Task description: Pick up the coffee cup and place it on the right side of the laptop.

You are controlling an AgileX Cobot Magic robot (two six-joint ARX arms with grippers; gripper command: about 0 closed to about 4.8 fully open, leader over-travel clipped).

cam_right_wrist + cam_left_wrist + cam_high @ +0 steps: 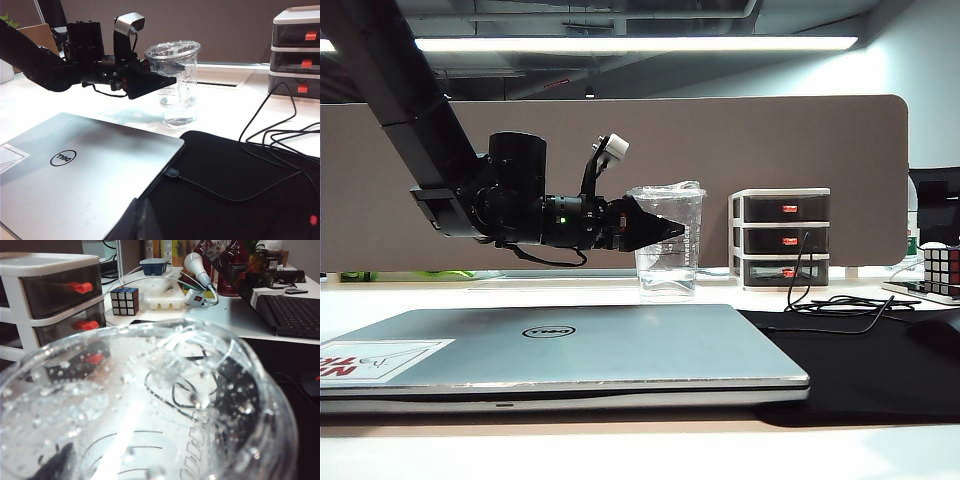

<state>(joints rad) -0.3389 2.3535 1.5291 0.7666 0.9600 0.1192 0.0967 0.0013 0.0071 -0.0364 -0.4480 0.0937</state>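
Note:
The coffee cup (pixel 668 245), tall, clear and lidded, stands on the white table behind the laptop's right end. The silver-grey laptop (pixel 560 350) lies shut at the front, Dell logo up. My left gripper (pixel 676 228) reaches in level from the left, with its black fingers on either side of the cup's upper half. From the right wrist view one finger crosses the cup (pixel 177 85) just under the lid. The cup (pixel 150 405) fills the left wrist view, so whether the fingers press on it does not show. Of my right gripper (pixel 142 225) only a dark finger shows, low over the laptop's (pixel 75 175) edge.
A black mat (pixel 860 370) lies right of the laptop, with a black cable (pixel 830 300) looping over it. A three-drawer unit (pixel 780 235) stands just right of the cup. A Rubik's cube (pixel 942 268) sits at the far right. A brown partition closes off the back.

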